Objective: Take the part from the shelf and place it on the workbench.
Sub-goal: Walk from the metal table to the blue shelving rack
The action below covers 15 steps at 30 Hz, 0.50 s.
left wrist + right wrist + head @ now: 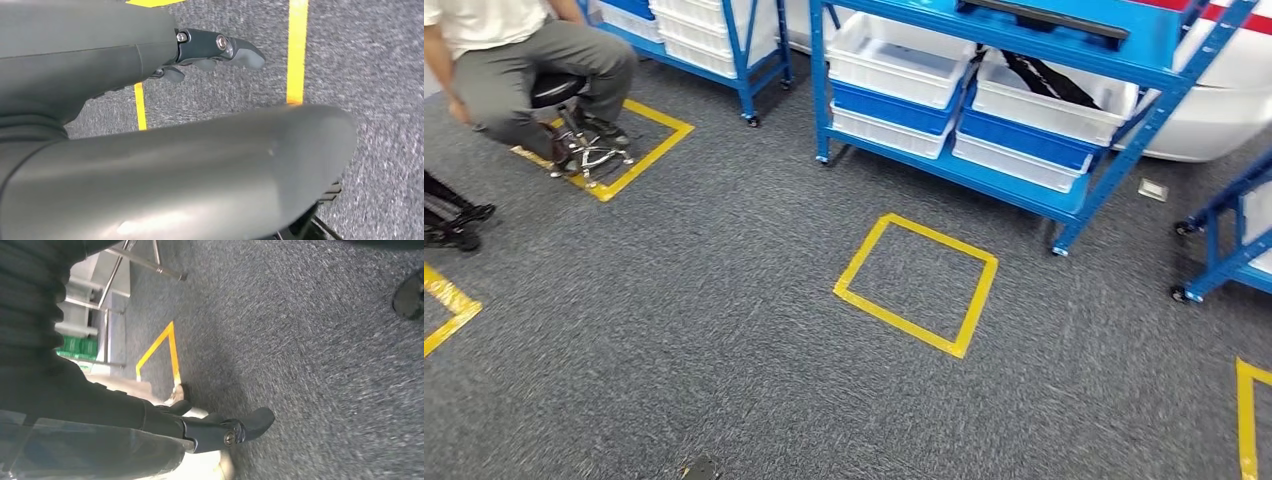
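A blue wheeled shelf [984, 170] stands ahead at the far side of the carpet, loaded with white and blue bins. In its upper right white bin [1049, 110] lies a black strap-like part [1046, 78]. A long black piece [1044, 18] lies on the top level. My left hand [125, 65] hangs over the carpet; its dark fingers [235, 50] are stretched out and hold nothing. My right hand [150, 430] also hangs low, its fingers [250, 422] apart with nothing in them.
A person sits on a wheeled stool [574, 120] at the far left, inside a yellow tape square. Another tape square [916, 283] marks the carpet before the shelf. More blue shelves stand at the back left [724, 45] and right [1229, 240]. Metal legs [135, 260] and green crates [75, 347] are nearby.
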Available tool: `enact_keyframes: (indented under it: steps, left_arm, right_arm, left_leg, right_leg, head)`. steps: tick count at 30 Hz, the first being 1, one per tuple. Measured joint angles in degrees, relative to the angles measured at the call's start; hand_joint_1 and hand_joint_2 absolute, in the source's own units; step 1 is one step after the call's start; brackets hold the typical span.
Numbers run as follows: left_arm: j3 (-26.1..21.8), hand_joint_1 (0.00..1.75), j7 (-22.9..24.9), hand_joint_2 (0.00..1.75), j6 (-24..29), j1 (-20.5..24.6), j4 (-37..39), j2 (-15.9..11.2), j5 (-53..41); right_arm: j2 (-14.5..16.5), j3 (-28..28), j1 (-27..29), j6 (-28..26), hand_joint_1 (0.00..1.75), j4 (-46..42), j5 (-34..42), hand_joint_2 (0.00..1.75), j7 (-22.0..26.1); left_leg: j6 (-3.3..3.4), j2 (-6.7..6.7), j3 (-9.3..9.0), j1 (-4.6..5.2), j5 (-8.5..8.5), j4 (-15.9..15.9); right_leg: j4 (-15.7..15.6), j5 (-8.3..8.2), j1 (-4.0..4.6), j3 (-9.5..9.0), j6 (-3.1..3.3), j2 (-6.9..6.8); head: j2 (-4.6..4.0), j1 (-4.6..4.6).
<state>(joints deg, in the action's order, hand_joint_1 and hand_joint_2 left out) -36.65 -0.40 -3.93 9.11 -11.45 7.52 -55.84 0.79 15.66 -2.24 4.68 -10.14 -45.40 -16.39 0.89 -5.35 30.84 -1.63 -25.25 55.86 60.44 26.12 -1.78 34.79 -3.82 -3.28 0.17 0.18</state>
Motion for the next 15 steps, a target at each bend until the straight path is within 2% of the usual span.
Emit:
enact_keyframes:
  steps: [1, 2, 3, 5, 6, 7, 8, 9, 10, 11, 12, 13, 14, 15]
  left_arm:
    - [0.0, 0.0, 0.02, 0.0, 0.02, 0.0, 0.0, -0.03, -0.03]
    - [0.0, 0.0, 0.03, 0.0, 0.05, 0.0, 0.0, -0.05, -0.07]
    - [0.0, 0.0, 0.05, 0.0, 0.09, 0.02, 0.0, -0.07, -0.11]
    - [0.0, 0.0, 0.07, 0.0, 0.13, 0.13, 0.0, 0.01, -0.15]
    - [0.0, 0.0, 0.07, 0.0, 0.14, 0.2, 0.0, 0.03, -0.17]
    - [0.0, 0.0, 0.07, 0.0, 0.15, 0.25, 0.0, 0.04, -0.19]
    - [0.0, 0.0, 0.07, 0.0, 0.15, 0.24, 0.0, 0.03, -0.22]
    - [0.0, 0.0, 0.07, 0.0, 0.15, 0.16, 0.01, 0.0, -0.27]
    - [0.0, 0.0, 0.07, 0.0, 0.15, 0.04, 0.02, -0.01, -0.36]
    - [0.0, 0.0, 0.08, 0.0, 0.15, -0.09, 0.03, -0.01, -0.44]
    - [0.0, 0.0, 0.09, 0.0, 0.15, -0.19, 0.05, -0.01, -0.51]
    - [0.0, 0.0, 0.09, 0.0, 0.15, -0.25, 0.06, -0.01, -0.57]
    - [0.0, 0.0, 0.03, 0.0, 0.21, -0.27, 0.07, -0.01, -0.59]
    - [0.0, 0.0, -0.05, 0.0, 0.3, -0.27, 0.07, -0.01, -0.61]
  right_arm:
    - [0.04, 0.09, -0.13, 0.0, 0.0, 0.0, -0.01, 1.75, 0.0]
    - [0.1, 0.13, -0.22, 0.0, 0.0, 0.0, -0.01, 1.75, 0.01]
    - [0.14, 0.17, -0.28, 0.0, 0.0, 0.0, -0.02, 1.75, 0.01]
    - [0.11, 0.23, -0.16, 0.0, 0.0, 0.0, -0.02, 1.75, 0.02]
    - [0.13, 0.26, -0.11, 0.0, 0.0, 0.0, -0.02, 1.75, 0.02]
    - [0.12, 0.28, -0.06, 0.0, 0.0, 0.0, -0.02, 1.75, 0.02]
    - [0.14, 0.32, -0.05, 0.0, 0.0, 0.0, -0.02, 1.75, 0.01]
    - [0.21, 0.37, -0.04, 0.0, 0.0, 0.0, -0.02, 1.75, 0.01]
    - [0.28, 0.44, -0.04, 0.0, 0.0, 0.0, -0.02, 1.75, 0.0]
    - [0.38, 0.5, -0.04, 0.0, 0.0, 0.0, -0.02, 1.75, 0.0]
    - [0.47, 0.56, -0.01, 0.0, 0.0, 0.0, -0.02, 1.75, 0.0]
    - [0.51, 0.58, 0.06, 0.0, 0.0, 0.0, -0.03, 1.75, 0.0]
    - [0.54, 0.61, 0.13, -0.03, 0.0, 0.0, -0.07, 1.75, 0.0]
    - [0.54, 0.62, 0.18, -0.1, 0.0, 0.0, -0.12, 1.75, 0.0]
  left_leg:
    - [-0.57, -0.7, -0.26, 0.1, -0.23, 0.08]
    - [-1.02, -1.31, -0.52, 0.25, -0.44, 0.15]
    - [-1.39, -1.98, -0.78, 0.31, -0.62, 0.13]
    - [-2.03, -2.89, -1.29, -0.06, -0.91, 0.1]
    - [-2.35, -2.21, -1.33, -0.34, -1.48, 0.55]
    - [-2.58, -0.82, -1.01, -0.58, -2.53, 1.76]
    - [-2.68, 1.2, -0.06, -0.71, -4.21, 4.19]
    - [-2.6, 3.16, 1.44, -0.68, -6.27, 7.72]
    - [-2.48, 4.39, 3.33, -0.63, -8.24, 11.77]
    - [-2.37, 5.08, 5.18, -0.58, -9.73, 15.53]
    - [-2.22, 5.37, 6.52, -0.56, -10.3, 17.97]
    - [-2.0, 5.48, 7.1, -0.56, -9.85, 18.63]
    - [-1.73, 5.55, 6.79, -0.55, -8.48, 17.37]
    - [-1.38, 5.82, 5.61, -0.53, -6.33, 14.29]
  right_leg:
    - [-3.17, -0.95, 0.05, -1.84, -0.03, -1.32]
    - [-4.36, -1.26, 0.19, -2.53, 0.32, -2.03]
    - [-4.57, -1.33, 0.42, -2.61, 0.83, -1.92]
    - [-4.62, -1.38, 0.22, -2.44, 1.8, -0.3]
    - [-4.69, -1.45, 0.06, -2.52, 2.21, 0.45]
    - [-4.78, -1.56, -0.09, -2.64, 2.68, 1.15]
    - [-4.85, -1.68, -0.26, -2.85, 3.11, 1.81]
    - [-4.83, -1.74, -0.09, -2.83, 3.38, 2.48]
    - [-4.81, -1.79, 0.08, -2.8, 3.61, 3.24]
    - [-4.78, -1.79, 0.27, -2.78, 3.71, 4.08]
    - [-4.73, -1.79, 0.46, -2.78, 3.72, 4.93]
    - [-4.68, -1.79, 0.61, -2.82, 3.72, 5.72]
    - [-4.63, -1.79, 0.72, -2.88, 3.72, 6.46]
    - [-4.6, -1.79, 0.81, -2.99, 3.72, 7.19]
  head:
    - [0.0, -0.04]
    - [0.0, -0.13]
    - [0.0, -0.25]
    - [0.0, -0.52]
    - [0.0, -0.58]
    - [0.0, -0.65]
    - [0.0, -0.75]
    - [0.0, -0.81]
    - [0.0, -0.85]
    - [0.0, -0.87]
    - [0.0, -0.87]
    - [0.0, -0.88]
    - [0.0, -0.88]
    - [0.01, -0.89]
